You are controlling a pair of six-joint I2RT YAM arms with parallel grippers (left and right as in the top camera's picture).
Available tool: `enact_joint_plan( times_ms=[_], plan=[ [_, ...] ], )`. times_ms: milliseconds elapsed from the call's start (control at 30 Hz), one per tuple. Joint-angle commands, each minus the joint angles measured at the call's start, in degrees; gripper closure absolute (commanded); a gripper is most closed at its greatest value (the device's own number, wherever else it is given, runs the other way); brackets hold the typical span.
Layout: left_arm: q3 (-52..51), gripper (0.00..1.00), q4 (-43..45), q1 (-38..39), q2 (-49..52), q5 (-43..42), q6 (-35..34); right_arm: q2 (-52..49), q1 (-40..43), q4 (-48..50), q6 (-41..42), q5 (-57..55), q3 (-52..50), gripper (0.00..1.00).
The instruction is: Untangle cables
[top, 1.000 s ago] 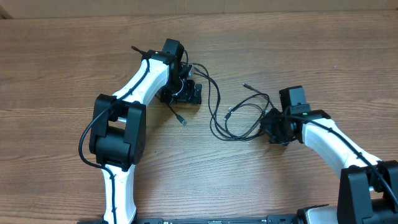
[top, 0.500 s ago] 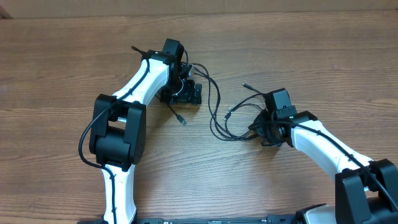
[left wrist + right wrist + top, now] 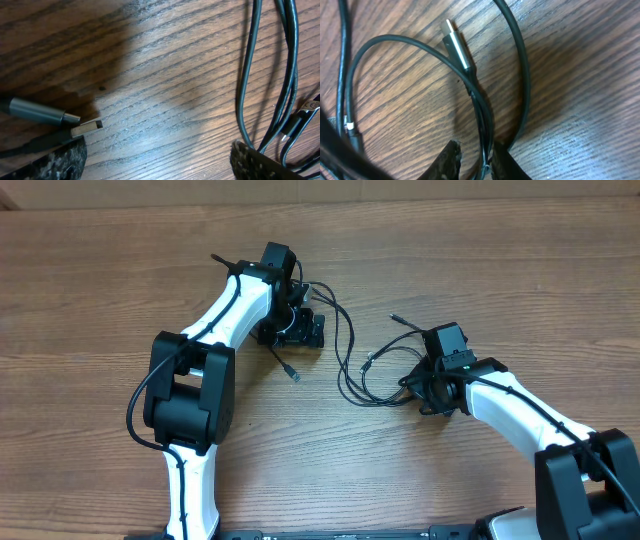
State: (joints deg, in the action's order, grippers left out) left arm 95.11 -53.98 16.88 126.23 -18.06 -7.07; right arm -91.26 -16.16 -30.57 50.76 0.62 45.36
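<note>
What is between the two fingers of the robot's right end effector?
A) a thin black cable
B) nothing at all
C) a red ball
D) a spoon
A: in the right wrist view, a black cable runs down into the gap of the right end effector.

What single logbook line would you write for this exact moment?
left gripper open beside plugs | right gripper straddling a cable, grip unclear | cables in tangled loops
</note>
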Motion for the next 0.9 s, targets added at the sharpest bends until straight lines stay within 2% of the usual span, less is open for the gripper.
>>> enact_joint_plan(
  times_ms=[0,200,267,400,533,567,633,767,800,867],
  plan=[
    [-0.46,0.09,0.33,0.81,0.94,-1.05,1.11,-1.81,0.2,0.76,0.26,-0.04,-0.39,0.82],
    [-0.46,0.09,0.33,0.81,0.94,-1.05,1.14,-2.08,1.25,0.72,0.22,0.92,-0.42,0.9],
    [-0.46,0.14,0.26,0.81,0.94,-0.87,1.49,-2.08,1.25,0.7,-0.02,0.96,-0.39,0.96],
    [-0.39,0.26,-0.07,-0.2,0.17,-0.9,1.53,-1.66,1.66,-0.76,-1.64,1.64,0.48,0.96],
    [-0.35,0.25,-0.7,-1.81,-1.86,-2.64,2.78,0.48,3.45,-3.67,-15.26,10.43,3.78,0.96],
    [-0.35,0.24,-0.92,-2.27,-2.51,-5.09,5.14,1.64,4.31,-4.61,-21.29,16.26,5.44,0.96],
    [-0.35,0.21,-1.25,-2.47,-2.89,-8.85,8.26,3.08,5.4,-5.11,-28.06,25.53,7.26,0.96],
    [-0.37,0.19,-1.49,-2.51,-2.89,-15.28,12.48,5.14,7.26,-5.09,-45.66,52.06,9.09,0.96],
    [-0.37,0.18,-1.46,-2.45,-2.89,-15.45,12.48,5.27,7.58,-4.87,-46.56,53.46,9.09,0.96],
    [-0.37,0.18,-1.42,-2.27,-2.89,-15.37,12.48,5.25,8.22,-5.31,-43.41,47.82,9.05,0.96]
  ],
)
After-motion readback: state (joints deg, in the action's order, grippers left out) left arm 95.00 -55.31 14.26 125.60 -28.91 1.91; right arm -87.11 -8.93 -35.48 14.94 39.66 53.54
